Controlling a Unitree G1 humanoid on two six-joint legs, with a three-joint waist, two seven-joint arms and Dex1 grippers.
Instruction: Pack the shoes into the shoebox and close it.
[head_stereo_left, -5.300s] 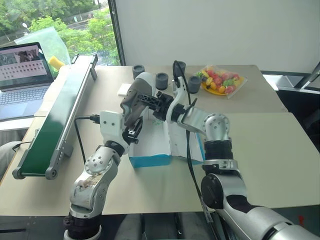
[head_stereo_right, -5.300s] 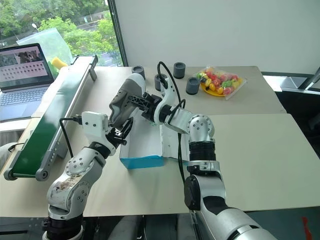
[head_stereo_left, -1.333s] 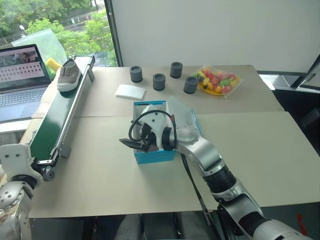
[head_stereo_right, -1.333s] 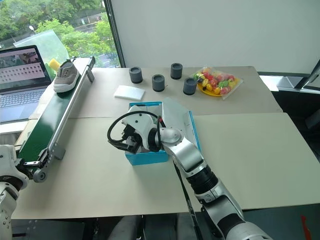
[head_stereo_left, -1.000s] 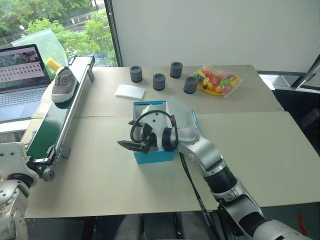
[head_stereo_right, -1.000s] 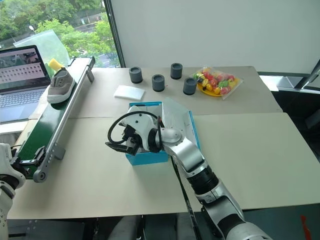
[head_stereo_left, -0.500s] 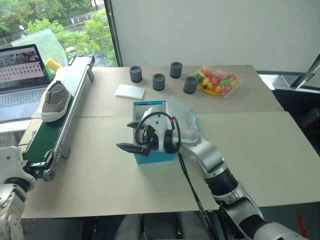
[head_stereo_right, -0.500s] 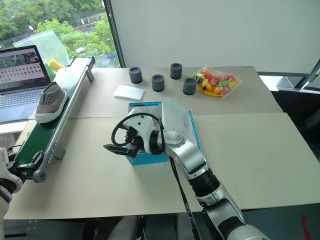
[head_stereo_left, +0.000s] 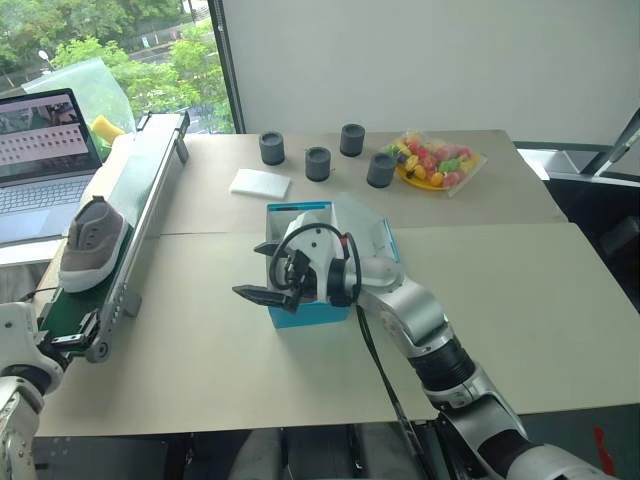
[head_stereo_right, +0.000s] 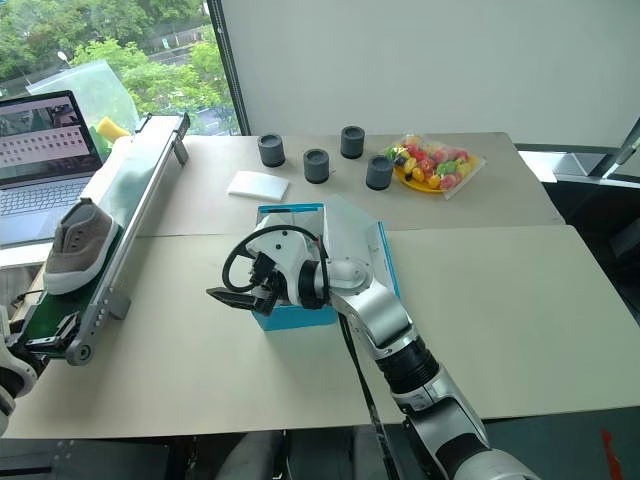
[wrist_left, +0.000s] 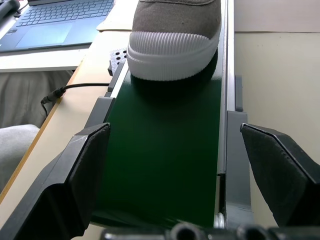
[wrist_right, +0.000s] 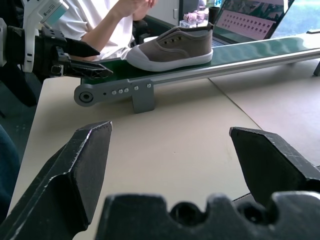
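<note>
**Grey-brown shoe nearly at our left hand**

Black fingers of our left hand (wrist_left: 170, 175) stand wide apart and empty at the near end of the green belt (head_stereo_left: 100, 270), one on each side of it. Our judgement: we are waiting to catch the second shoe, and the next move calls for closing on it across its width once it arrives between the fingers.

Just beyond, the shoe (head_stereo_left: 92, 243) sits upright on the belt, its long axis along the belt and its white rubber toe pointing at us.

Farther in, our right hand (head_stereo_left: 262, 293) hovers open and empty over the table (head_stereo_left: 520, 300), beside the near-left corner of the blue shoebox (head_stereo_left: 305, 315), whose lid is up.
</note>
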